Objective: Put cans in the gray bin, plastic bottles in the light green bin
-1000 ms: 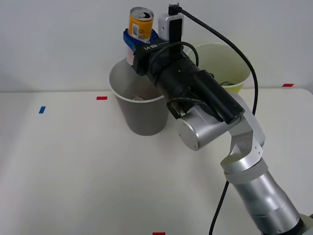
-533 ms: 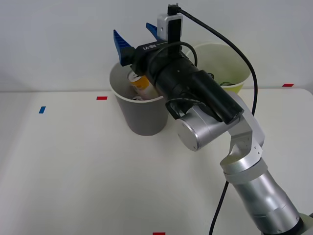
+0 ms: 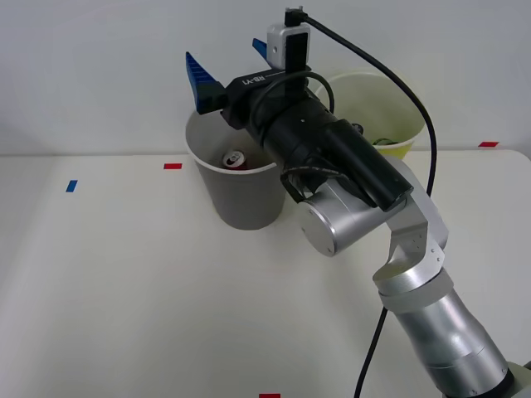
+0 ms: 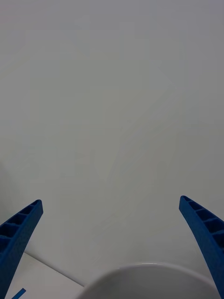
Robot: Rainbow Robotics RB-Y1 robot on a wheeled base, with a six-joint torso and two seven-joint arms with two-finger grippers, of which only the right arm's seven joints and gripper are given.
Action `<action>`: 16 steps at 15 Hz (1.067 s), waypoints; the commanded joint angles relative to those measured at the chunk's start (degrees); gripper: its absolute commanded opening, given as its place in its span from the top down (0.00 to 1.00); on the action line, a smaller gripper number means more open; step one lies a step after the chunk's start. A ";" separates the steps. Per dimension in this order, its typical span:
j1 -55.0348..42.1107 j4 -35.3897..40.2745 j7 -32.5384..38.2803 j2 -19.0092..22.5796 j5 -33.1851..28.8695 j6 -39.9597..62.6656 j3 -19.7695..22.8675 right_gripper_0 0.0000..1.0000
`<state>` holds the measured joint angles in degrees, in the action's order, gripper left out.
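The right hand hangs released, fingers spread wide, above the gray bin, where a can lies inside, beside the light green bin.

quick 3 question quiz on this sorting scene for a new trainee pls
1. True or false: the right gripper holds a can above the gray bin.
2. Multiple choice: where does the can lie? A) on the table B) inside the gray bin C) inside the light green bin
3. Fill in: seen from the front, the light green bin stands to the robot's ____ of the gray bin.

Key
1. False: its fingers are spread and hold nothing.
2. B: its silver top shows inside the gray bin.
3. right
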<state>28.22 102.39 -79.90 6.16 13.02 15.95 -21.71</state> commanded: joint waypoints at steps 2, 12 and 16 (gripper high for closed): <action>-2.12 0.26 0.10 0.88 -0.01 -4.61 0.00 0.00; -30.60 16.96 -0.25 7.20 -0.54 -14.10 0.53 0.00; -43.52 16.96 -1.22 8.70 -1.24 -27.72 0.44 0.00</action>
<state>-11.34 119.32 -80.64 14.26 12.08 -7.77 -21.22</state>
